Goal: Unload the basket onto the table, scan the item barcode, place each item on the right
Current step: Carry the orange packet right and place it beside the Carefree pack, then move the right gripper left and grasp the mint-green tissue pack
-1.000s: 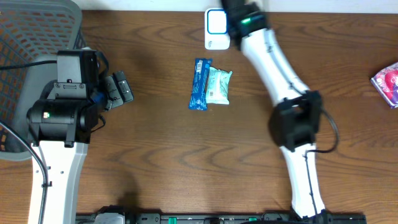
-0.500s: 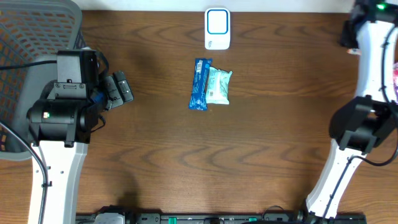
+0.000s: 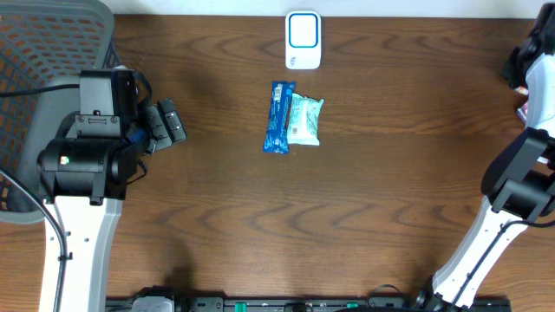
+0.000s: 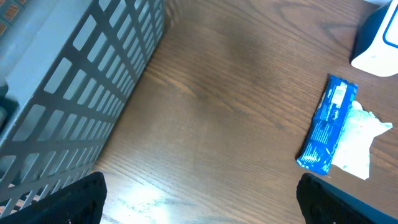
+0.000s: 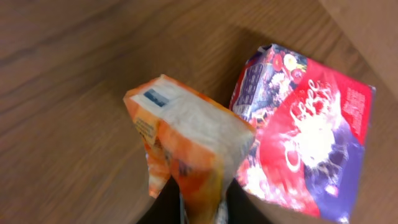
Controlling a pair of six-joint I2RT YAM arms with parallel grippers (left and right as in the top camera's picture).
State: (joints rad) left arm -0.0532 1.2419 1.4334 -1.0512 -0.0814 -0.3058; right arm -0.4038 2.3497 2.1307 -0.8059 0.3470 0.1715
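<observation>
Left end effector (image 4: pixel 202 200): stood wide open, empty.
Right end effector (image 5: pixel 189 213): orange packet (image 5: pixel 186 140) sat between its jaws; hold could not be told.
Red pouch (image 5: pixel 308 146): lay alongside.

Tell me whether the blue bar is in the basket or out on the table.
Out: the blue bar lies flat on the table, beside a pale packet, apart from the basket.

Smooth white plastic on the scanner (image 3: pixel 303 40); dark wood grain with a soft sheen on the table (image 3: pixel 217 217); matt grey plastic lattice on the basket (image 3: pixel 52 35) far left of the scanner; shiny blue film on the bar wrapper (image 3: pixel 278 117) and crinkled pale film on the green packet (image 3: pixel 305 121), both below the scanner; glossy creased film on the orange packet (image 5: pixel 186 149) and red packet (image 5: pixel 311 143).
</observation>
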